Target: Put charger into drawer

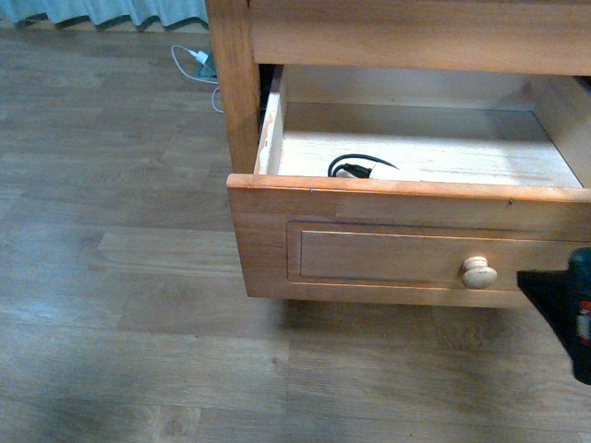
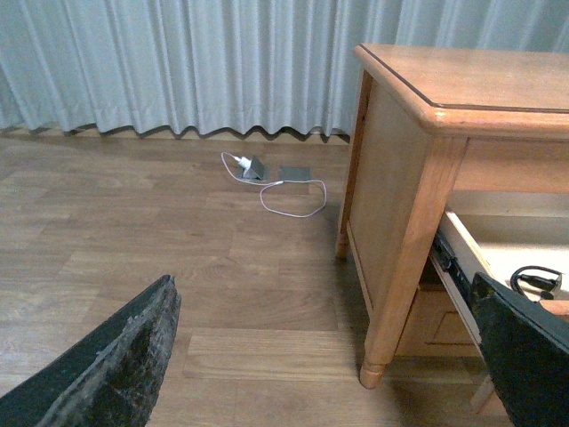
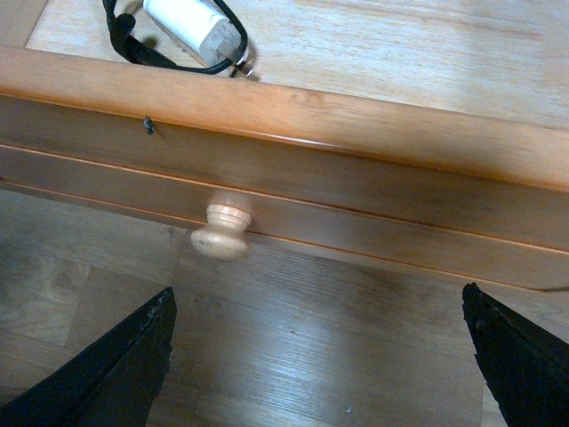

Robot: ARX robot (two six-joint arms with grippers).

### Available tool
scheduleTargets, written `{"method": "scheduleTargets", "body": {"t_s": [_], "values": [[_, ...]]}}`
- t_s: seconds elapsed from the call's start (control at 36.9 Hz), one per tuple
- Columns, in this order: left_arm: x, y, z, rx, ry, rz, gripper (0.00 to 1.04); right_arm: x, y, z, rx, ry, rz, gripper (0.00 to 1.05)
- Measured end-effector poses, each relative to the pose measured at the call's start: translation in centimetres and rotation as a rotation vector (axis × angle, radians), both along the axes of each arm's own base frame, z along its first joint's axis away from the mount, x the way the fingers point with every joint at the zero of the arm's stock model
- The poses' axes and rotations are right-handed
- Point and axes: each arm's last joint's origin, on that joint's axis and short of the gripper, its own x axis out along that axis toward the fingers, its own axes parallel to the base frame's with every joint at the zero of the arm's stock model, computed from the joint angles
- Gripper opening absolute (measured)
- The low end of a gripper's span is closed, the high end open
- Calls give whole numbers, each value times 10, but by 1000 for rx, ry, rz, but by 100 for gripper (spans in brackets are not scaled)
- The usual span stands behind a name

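The drawer (image 1: 388, 231) stands pulled out of the orange-brown cabinet, showing its pale wood floor and a round cream knob (image 1: 479, 271). The charger (image 1: 355, 168), with its thin curling black cable, lies inside near the front left corner. It also shows in the left wrist view (image 2: 536, 278) and the right wrist view (image 3: 191, 22), where its block looks pale. My right gripper (image 3: 316, 356) is open and empty, over the floor just in front of the drawer front (image 3: 356, 151), below the knob (image 3: 220, 233); it shows at the front view's right edge (image 1: 568, 314). My left gripper (image 2: 329, 356) is open and empty, left of the cabinet.
A white plug with white cable (image 2: 258, 169) lies on the wooden floor by the curtain (image 2: 178, 62); it also shows in the front view (image 1: 199, 63). The cabinet's front leg (image 2: 378, 369) stands between my left gripper's fingers in view. The cabinet top (image 2: 480, 80) overhangs the drawer.
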Motion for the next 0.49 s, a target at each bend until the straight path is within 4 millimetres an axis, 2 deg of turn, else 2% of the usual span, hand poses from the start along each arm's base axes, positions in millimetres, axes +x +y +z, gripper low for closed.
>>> {"method": "scheduleTargets", "body": {"t_s": [0.3, 0.49], "values": [[0, 0, 0, 0, 0, 0, 98, 25, 20, -14, -15, -23, -15, 96], [0, 0, 0, 0, 0, 0, 98, 61, 34, -17, 9, -102, -67, 96]]}}
